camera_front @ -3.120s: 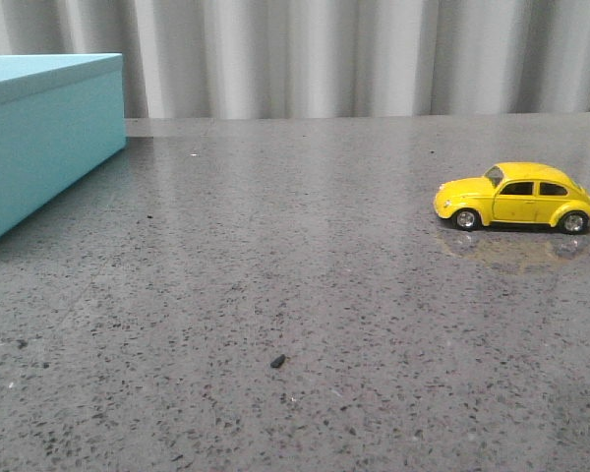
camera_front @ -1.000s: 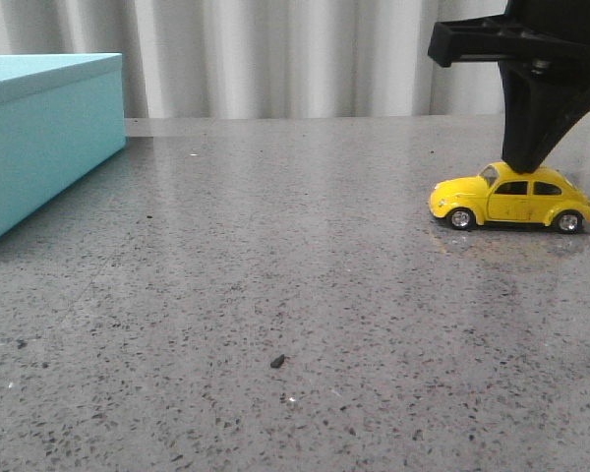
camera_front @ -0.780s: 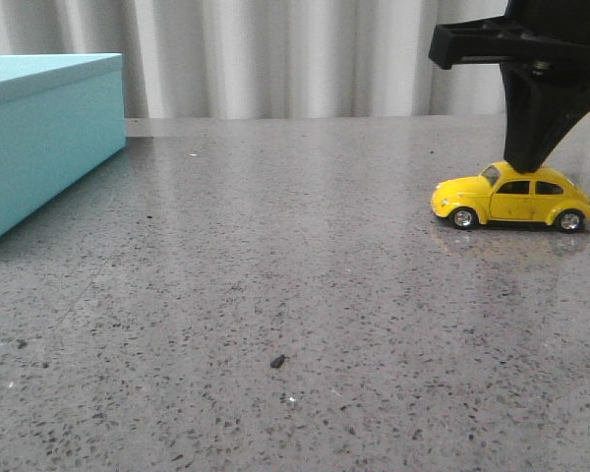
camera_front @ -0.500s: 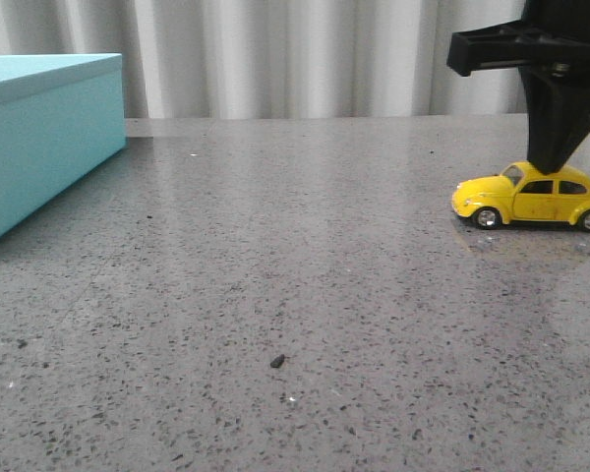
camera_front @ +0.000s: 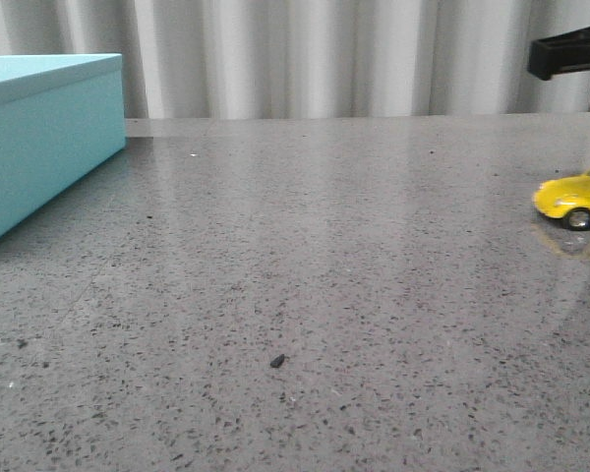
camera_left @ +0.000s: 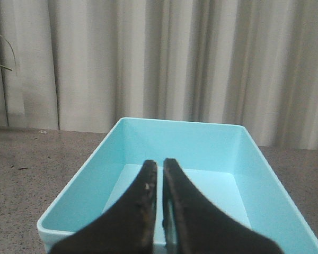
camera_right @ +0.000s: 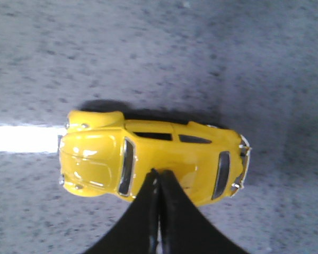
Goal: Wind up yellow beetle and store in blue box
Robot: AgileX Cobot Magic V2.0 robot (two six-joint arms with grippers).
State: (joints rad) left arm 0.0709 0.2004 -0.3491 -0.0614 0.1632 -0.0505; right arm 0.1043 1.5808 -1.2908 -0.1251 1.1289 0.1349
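- Small glossy yellow toy Beetle car (camera_front: 577, 200) with dark windows and silver hubcaps: stands on its wheels at the far right edge of the front view, only its nose and one front wheel in frame; a faint yellow reflection lies on the surface under it. The right wrist view shows the whole car (camera_right: 148, 157) from above, lengthwise across the frame.
- Right claw (camera_right: 158, 182): its two dark fingers are pressed together, tips meeting over the car's roof; whether they touch the roof cannot be told. They hold nothing between them. In the front view only a black part of this arm (camera_front: 570, 51) appears, at the upper right above the car.
- Speckled grey stone-like surface (camera_front: 305, 275): carries both the car and the box. A small dark fleck (camera_front: 277, 361) lies on it near the front, well apart from both.
- Large light turquoise-blue rectangular box (camera_front: 39, 133) with flat matte sides: sits at the left edge of the front view, well apart from the car. The left wrist view shows the box (camera_left: 233, 159) open at the top, its pale blue inside bare.
- Left claw (camera_left: 160, 172): its dark fingers are nearly pressed together, a thin slit between them, gripping nothing, above the near end of the open box.
- Pale pleated curtain (camera_front: 324, 54): hangs behind the far edge of the surface.
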